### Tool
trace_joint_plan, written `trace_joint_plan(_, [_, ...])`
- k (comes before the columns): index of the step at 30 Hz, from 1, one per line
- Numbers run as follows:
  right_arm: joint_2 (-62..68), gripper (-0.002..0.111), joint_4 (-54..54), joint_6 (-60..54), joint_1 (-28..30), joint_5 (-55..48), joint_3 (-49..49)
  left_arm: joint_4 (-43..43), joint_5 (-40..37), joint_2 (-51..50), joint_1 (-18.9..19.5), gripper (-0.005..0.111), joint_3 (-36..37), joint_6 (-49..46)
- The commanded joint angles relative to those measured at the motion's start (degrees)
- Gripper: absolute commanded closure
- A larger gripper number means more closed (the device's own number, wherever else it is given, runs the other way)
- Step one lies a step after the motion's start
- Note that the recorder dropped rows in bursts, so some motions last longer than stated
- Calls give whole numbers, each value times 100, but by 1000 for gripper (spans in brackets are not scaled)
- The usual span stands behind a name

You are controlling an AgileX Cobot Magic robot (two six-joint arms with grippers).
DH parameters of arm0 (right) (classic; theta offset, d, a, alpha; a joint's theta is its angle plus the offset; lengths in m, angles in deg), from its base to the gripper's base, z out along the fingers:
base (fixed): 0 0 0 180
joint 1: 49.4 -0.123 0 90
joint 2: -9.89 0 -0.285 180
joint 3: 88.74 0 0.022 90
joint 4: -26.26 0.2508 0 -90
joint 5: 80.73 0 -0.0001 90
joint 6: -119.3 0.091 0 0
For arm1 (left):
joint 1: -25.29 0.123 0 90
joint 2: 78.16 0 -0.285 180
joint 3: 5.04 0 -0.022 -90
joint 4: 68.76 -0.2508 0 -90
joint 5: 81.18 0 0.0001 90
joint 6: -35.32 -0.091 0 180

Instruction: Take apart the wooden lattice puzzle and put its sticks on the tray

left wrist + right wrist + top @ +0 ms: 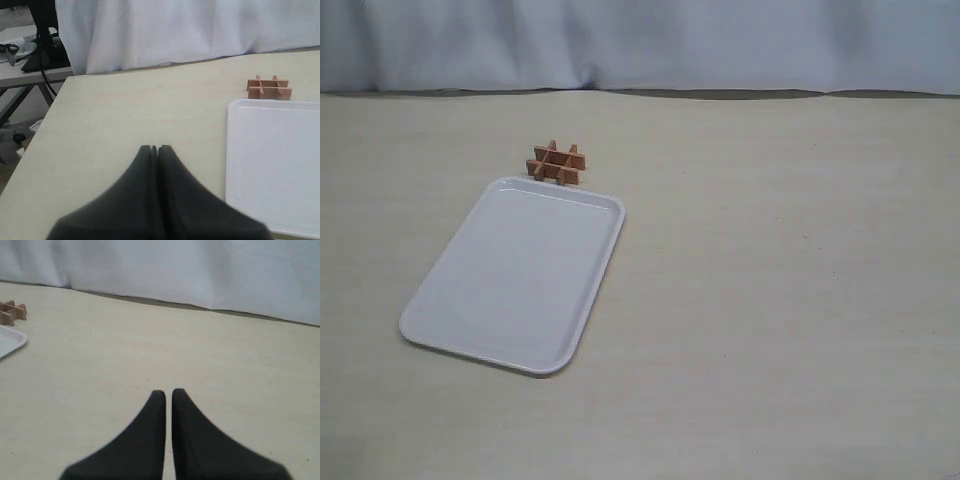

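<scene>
Wooden lattice puzzle (pixel 557 163), fully slotted together, stands on the worktop (pixel 770 280) just beyond the far short rim of the white tray (pixel 510 280). Left jaws, over the worktop left of the tray, are pressed together. Right jaws, well right of the tray, are all but closed, with only a thin slit between them.

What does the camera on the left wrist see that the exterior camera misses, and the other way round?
Only the left wrist view shows the left end effector, its two dark fingers pressed together, plus the side edge of the table and a dark stand with cables beyond it. Only the exterior view shows the whole white tray, all four corners, and the wide stretch of table to its right. Both show the wooden lattice puzzle, assembled, on the table just beyond the tray's far edge, and the pale curtain behind.
</scene>
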Motion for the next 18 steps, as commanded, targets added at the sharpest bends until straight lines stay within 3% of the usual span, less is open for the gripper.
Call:
trace_joint_plan(1, [-37,104,-36,-9,-11,22,-17,15,94,10,-1,107,11,-6])
trace_joint_plan(5, [-37,104,-560,-24,-11,57,-17,15,94,10,-1,107,11,-6])
trace_joint_plan(18, [-37,104,-562,-24,-11,294,-17,15,94,10,-1,107,11,-6])
